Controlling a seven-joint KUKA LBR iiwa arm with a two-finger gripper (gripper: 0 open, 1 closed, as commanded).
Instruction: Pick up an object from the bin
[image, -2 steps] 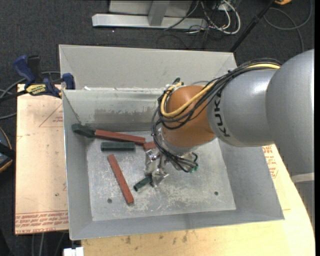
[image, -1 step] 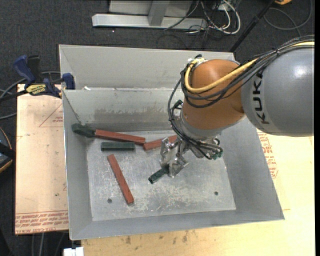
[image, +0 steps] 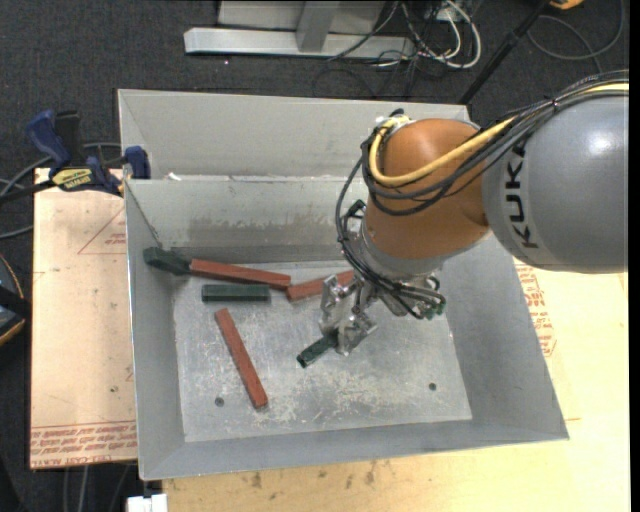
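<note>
My gripper (image: 345, 338) hangs under the orange wrist cover, over the middle of the bin floor. A short dark green stick (image: 317, 352) lies slanted there, and its right end runs up between my fingertips, which are shut on it. Its left end points toward the front left, low over the floor. Just behind the gripper lies a short red-brown stick (image: 312, 289), partly hidden by the wrist.
A long red-brown stick (image: 241, 357) lies on the left floor, pointing to the front. A dark green bar (image: 236, 293) and another red-brown stick (image: 240, 272) with a dark green piece (image: 165, 261) at its left end lie near the back wall.
</note>
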